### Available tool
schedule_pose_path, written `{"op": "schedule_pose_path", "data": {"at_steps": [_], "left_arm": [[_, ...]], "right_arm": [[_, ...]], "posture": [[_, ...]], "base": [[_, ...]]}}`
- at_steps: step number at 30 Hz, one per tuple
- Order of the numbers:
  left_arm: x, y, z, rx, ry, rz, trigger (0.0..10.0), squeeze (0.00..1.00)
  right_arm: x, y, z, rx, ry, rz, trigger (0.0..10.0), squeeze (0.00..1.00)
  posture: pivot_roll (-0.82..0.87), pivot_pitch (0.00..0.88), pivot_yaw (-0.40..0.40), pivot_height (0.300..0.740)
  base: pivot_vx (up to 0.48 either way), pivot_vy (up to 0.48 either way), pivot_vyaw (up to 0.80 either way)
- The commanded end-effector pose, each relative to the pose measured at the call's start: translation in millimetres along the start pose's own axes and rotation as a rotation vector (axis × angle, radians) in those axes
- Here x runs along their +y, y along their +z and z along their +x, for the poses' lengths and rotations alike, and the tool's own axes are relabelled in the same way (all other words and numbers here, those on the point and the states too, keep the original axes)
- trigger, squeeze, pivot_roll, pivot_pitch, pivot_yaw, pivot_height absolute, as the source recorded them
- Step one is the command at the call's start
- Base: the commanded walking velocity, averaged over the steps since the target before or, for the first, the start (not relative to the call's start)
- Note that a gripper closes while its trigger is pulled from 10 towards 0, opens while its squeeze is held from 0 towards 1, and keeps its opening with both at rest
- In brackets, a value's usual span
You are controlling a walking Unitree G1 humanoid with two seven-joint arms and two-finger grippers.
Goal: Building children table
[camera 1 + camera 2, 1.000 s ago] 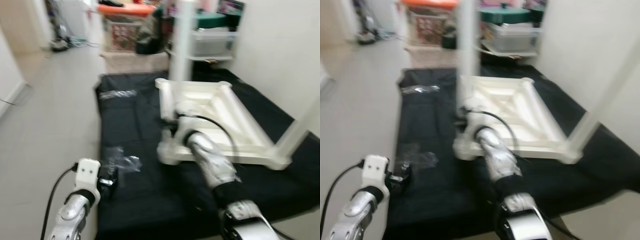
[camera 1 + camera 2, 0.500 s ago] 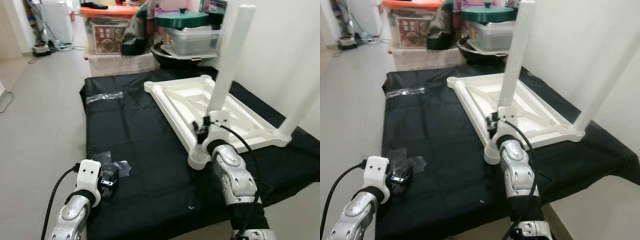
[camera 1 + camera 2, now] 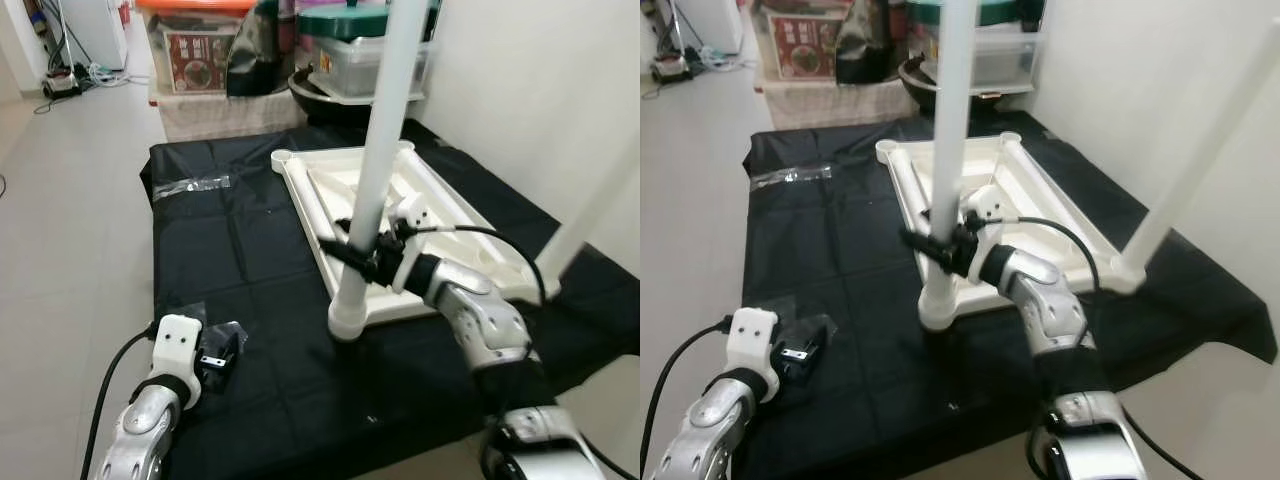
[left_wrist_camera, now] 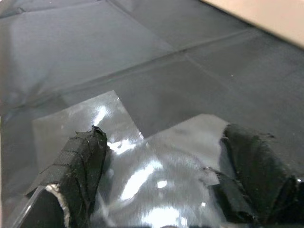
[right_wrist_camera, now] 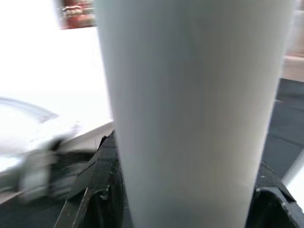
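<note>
Two legs stand up from the upturned white plastic tabletop (image 3: 440, 205) on the black cloth (image 3: 250, 260). My right gripper (image 3: 365, 257) clamps the near round leg (image 3: 378, 150) in its corner socket; I'd judge seating needs twisting next. Left gripper (image 4: 166, 180) hovers wide over glossy strips of clear tape.

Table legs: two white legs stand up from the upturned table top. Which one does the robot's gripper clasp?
The near leg, at the corner nearest the robot; the right gripper is closed around it. The other leg, by the wall, stands free.
</note>
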State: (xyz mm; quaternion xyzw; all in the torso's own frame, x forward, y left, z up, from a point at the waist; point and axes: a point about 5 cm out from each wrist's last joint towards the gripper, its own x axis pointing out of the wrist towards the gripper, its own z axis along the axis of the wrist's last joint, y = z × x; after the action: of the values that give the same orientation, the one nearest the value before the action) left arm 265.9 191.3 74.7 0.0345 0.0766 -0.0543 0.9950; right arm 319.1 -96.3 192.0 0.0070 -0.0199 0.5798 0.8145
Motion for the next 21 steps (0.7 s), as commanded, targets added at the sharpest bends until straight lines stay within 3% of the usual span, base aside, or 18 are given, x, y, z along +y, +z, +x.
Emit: {"op": "schedule_pose_path", "data": {"at_steps": [1, 2, 3, 6, 7, 8, 9, 11, 12, 14, 15, 16, 18, 20, 21], "left_arm": [[0.7, -5.0, -1.6, 0.016, 0.003, 0.012, 10.0, 0.0], [-0.2, -5.4, -2.4, 0.015, 0.003, 0.009, 10.0, 0.0], [-0.6, -5.9, -3.5, 0.016, 0.004, 0.008, 10.0, 0.0], [-0.6, -6.3, -4.4, 0.016, 0.005, 0.006, 10.0, 0.0], [-0.1, -7.0, -5.4, 0.018, 0.006, 0.007, 10.0, 0.0], [-0.1, -7.0, -5.4, 0.018, 0.006, 0.007, 10.0, 0.0], [1.0, -7.9, -6.4, 0.022, 0.006, 0.009, 10.0, 0.0], [2.1, -8.5, -5.4, 0.027, 0.003, 0.015, 10.0, 0.0], [2.1, -8.5, -5.4, 0.027, 0.003, 0.015, 10.0, 0.0], [1.3, -7.5, -3.3, 0.026, -0.001, 0.017, 10.0, 0.0], [1.3, -7.5, -3.3, 0.026, -0.001, 0.017, 10.0, 0.0], [-0.1, -7.1, -2.2, 0.024, -0.004, 0.017, 10.0, 0.0], [-0.1, -7.1, -2.2, 0.024, -0.004, 0.017, 10.0, 0.0], [-2.0, -7.3, -1.7, 0.024, -0.011, 0.016, 10.0, 0.0], [-2.0, -7.3, -1.7, 0.024, -0.011, 0.016, 10.0, 0.0]], "right_arm": [[22.5, -8.0, 15.8, 0.028, 0.193, 0.015, 10.0, 0.0], [31.7, -11.9, 18.0, 0.028, 0.252, 0.013, 9.3, 0.0], [38.4, -17.2, 19.6, 0.032, 0.28, 0.012, 6.2, 0.0], [41.6, -21.2, 20.5, 0.031, 0.303, 0.01, 5.9, 0.0], [41.9, -25.2, 21.5, 0.029, 0.287, 0.013, 2.1, 0.0], [41.9, -25.2, 21.5, 0.029, 0.287, 0.013, 2.1, 0.0], [33.3, -31.4, 24.2, 0.039, 0.178, 0.004, 0.0, 0.0], [-11.7, -47.8, 21.6, 0.126, -0.354, 0.01, 0.0, 0.0], [-11.7, -47.8, 21.6, 0.126, -0.354, 0.01, 0.0, 0.0], [-44.5, -57.8, -2.6, 0.21, -0.845, 0.059, 0.0, 0.0], [-44.5, -57.8, -2.6, 0.21, -0.845, 0.059, 0.0, 0.0], [-55.1, -63.0, -27.2, 0.252, -1.095, 0.084, 0.0, 0.0], [-55.1, -63.0, -27.2, 0.252, -1.095, 0.084, 0.0, 0.0], [-55.7, -70.3, -63.8, 0.302, -1.388, 0.092, 0.0, 0.0], [-55.7, -70.3, -63.8, 0.302, -1.388, 0.092, 0.0, 0.0]], "posture": [[0.06, 0.0, -0.104, 0.74], [0.07, 0.0, -0.107, 0.74], [0.07, 0.0, -0.107, 0.74], [0.07, 0.0, -0.106, 0.74], [0.07, 0.0, -0.103, 0.74], [0.07, 0.0, -0.103, 0.74], [0.06, 0.0, -0.097, 0.74], [0.05, 0.0, -0.09, 0.74], [0.05, 0.0, -0.09, 0.74], [0.04, 0.0, -0.084, 0.74], [0.04, 0.0, -0.084, 0.74], [0.04, 0.0, -0.084, 0.74], [0.04, 0.0, -0.084, 0.74], [0.03, 0.0, -0.071, 0.74], [0.03, 0.0, -0.071, 0.74]], "base": [[0.0, 0.0, 0.0], [0.0, 0.0, 0.0], [0.0, 0.0, 0.0], [0.0, 0.0, 0.0], [0.0, 0.0, 0.0], [0.0, 0.0, 0.0], [0.0, 0.0, 0.0], [0.0, 0.0, 0.0], [0.0, 0.0, 0.0], [0.0, 0.0, 0.0], [0.0, 0.0, 0.0], [0.0, 0.0, 0.0], [0.0, 0.0, 0.0], [0.0, 0.0, 0.0], [0.0, 0.0, 0.0]]}}
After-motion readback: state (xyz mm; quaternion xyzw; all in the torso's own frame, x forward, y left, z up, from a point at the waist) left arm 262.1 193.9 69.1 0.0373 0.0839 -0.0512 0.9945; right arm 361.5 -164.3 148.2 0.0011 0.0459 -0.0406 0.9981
